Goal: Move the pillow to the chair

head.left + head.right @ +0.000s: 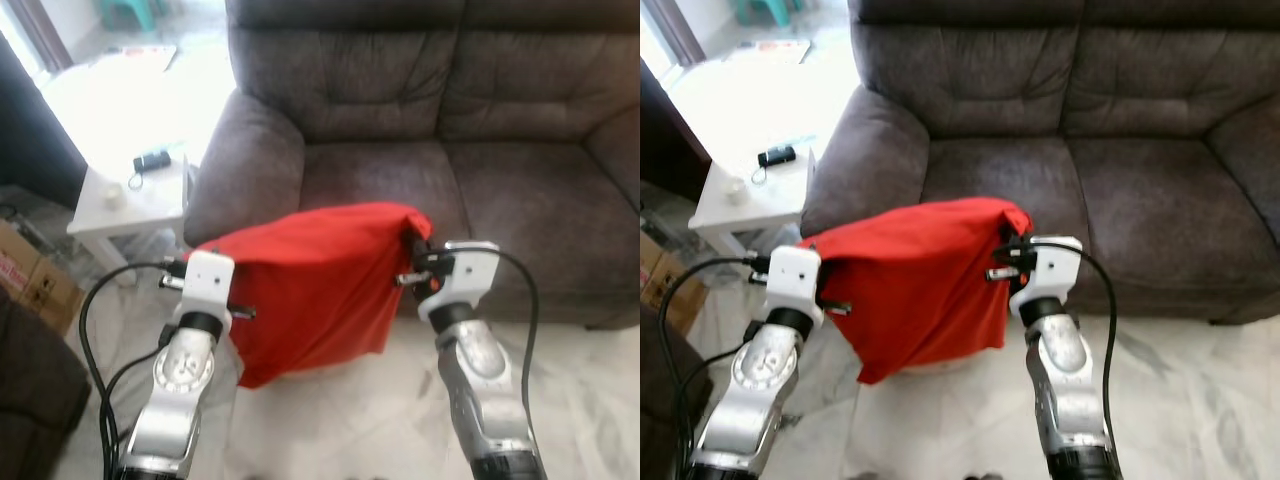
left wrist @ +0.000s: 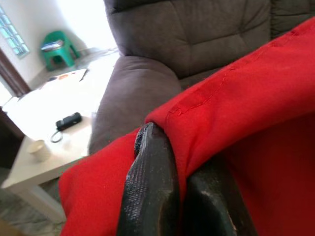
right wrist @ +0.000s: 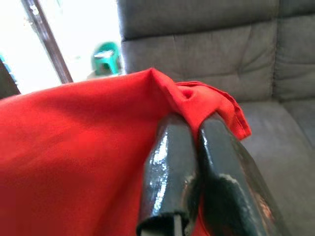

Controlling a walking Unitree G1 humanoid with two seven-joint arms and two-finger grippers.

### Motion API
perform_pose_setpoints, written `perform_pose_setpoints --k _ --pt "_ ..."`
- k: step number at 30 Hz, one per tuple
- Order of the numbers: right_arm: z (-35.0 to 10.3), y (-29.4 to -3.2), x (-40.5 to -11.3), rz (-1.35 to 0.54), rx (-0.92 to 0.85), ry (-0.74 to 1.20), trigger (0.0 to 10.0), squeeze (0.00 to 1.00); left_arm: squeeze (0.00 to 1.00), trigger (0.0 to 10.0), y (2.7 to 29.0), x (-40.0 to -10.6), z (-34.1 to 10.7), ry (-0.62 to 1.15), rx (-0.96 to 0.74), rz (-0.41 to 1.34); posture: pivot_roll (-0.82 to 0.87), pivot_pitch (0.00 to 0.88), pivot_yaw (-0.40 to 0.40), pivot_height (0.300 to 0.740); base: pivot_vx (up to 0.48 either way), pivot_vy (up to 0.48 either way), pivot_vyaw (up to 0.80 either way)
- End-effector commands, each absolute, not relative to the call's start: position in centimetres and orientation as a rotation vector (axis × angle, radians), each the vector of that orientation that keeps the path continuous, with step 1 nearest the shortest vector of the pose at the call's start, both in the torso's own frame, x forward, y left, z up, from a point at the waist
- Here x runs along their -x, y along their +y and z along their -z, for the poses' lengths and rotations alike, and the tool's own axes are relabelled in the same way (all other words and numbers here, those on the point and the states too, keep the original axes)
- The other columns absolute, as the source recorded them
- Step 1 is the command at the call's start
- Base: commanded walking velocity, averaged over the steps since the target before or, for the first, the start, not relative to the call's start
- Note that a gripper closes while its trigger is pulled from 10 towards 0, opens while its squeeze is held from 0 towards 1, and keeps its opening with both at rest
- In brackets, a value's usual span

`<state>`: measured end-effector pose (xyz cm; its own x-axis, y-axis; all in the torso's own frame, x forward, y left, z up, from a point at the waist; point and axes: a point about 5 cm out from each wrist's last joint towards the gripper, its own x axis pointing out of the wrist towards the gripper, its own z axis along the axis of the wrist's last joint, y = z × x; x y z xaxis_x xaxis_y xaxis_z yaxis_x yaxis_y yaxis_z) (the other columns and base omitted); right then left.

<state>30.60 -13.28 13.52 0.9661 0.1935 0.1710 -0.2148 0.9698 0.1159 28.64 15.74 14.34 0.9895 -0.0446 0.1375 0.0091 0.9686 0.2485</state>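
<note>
The red pillow (image 1: 310, 285) hangs in the air between my two arms, just in front of the brown sofa (image 1: 470, 110) and above the floor. My left gripper (image 2: 179, 162) is shut on the pillow's left top corner, its black fingers (image 2: 150, 187) pinching the red cloth. At the right top corner my right gripper (image 3: 189, 128) is shut on a bunched fold of the pillow (image 3: 74, 147). The pillow (image 1: 915, 285) sags down below the two held corners. The sofa's left seat cushion (image 1: 1000, 175) lies directly behind it.
A small white side table (image 1: 125, 205) stands left of the sofa arm (image 1: 245, 155), carrying a black device (image 1: 152, 160) and a small cup (image 1: 112, 196). A cardboard box (image 1: 30, 275) sits at the far left. Pale marble floor (image 1: 580, 400) spreads below. A green stool (image 2: 56, 46) stands far back.
</note>
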Motion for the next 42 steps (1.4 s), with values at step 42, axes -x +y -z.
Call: perform_pose_setpoints --k 42 --pt "-14.94 -12.89 -31.36 -0.256 -0.134 -0.222 10.0 0.0 0.0 10.0 15.98 -28.69 -16.22 -0.245 -0.265 0.006 0.08 0.109 -0.012 0.74 0.0 -0.289 0.0"
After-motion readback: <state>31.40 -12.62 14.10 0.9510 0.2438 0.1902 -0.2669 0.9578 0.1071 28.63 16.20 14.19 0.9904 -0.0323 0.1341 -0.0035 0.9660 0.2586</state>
